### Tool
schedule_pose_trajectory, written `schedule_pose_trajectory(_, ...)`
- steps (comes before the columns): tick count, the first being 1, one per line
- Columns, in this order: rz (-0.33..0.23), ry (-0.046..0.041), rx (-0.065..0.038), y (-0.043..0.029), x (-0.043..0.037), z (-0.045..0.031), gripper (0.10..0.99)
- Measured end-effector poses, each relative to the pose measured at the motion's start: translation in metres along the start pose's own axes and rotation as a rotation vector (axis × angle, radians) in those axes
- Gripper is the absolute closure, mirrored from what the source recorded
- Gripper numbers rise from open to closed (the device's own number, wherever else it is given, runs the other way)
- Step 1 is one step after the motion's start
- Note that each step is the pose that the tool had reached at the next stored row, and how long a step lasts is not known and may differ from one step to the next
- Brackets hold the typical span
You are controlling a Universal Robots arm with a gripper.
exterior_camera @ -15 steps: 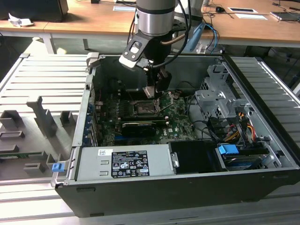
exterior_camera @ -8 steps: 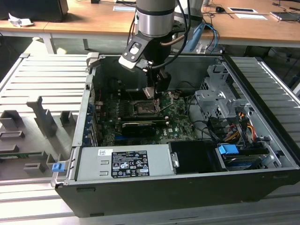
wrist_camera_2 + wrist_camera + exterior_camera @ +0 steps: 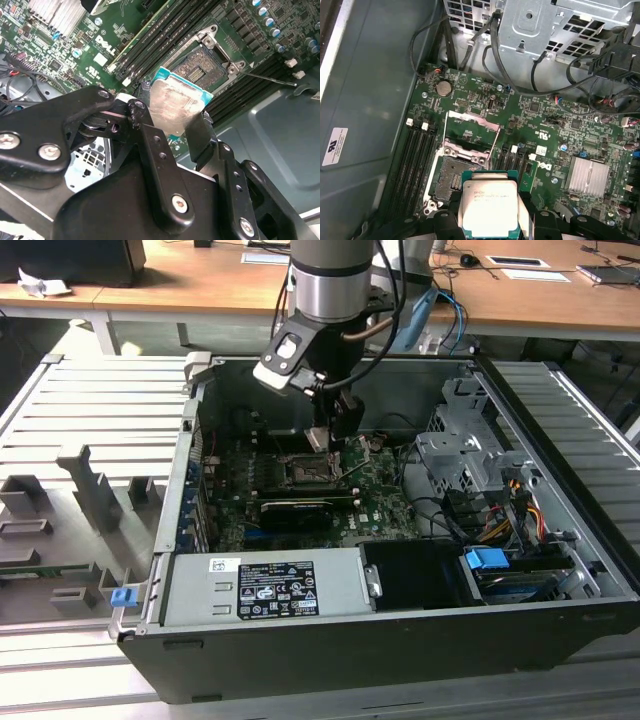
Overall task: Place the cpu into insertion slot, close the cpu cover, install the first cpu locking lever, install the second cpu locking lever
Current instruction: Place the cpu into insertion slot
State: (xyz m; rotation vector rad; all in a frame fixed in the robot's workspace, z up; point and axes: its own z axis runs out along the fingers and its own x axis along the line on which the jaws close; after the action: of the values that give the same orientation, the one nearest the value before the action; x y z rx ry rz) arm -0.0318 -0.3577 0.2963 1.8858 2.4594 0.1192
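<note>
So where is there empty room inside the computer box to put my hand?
The bare grey metal case wall beside the long black memory slots is free. The open square black socket is uncovered too, but the jaws hold the silvery square cpu chip close to it. Around the silver drive cage, black cables crowd everything.

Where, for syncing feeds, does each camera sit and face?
Exterior view: off the arm, looking down into the open case; arm and gripper show.
Second wrist view: on the wrist, looking along the fingers gripping the cpu.
First wrist view: on the wrist, facing the motherboard; fingers show.
Both wrist views share cpu and insertion slot.
</note>
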Motion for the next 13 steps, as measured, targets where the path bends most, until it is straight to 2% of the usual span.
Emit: schedule_pose_trajectory(13, 0.001, -0.0001, 0.0, -0.0003, -0.0001, 0.0042, 0.561)
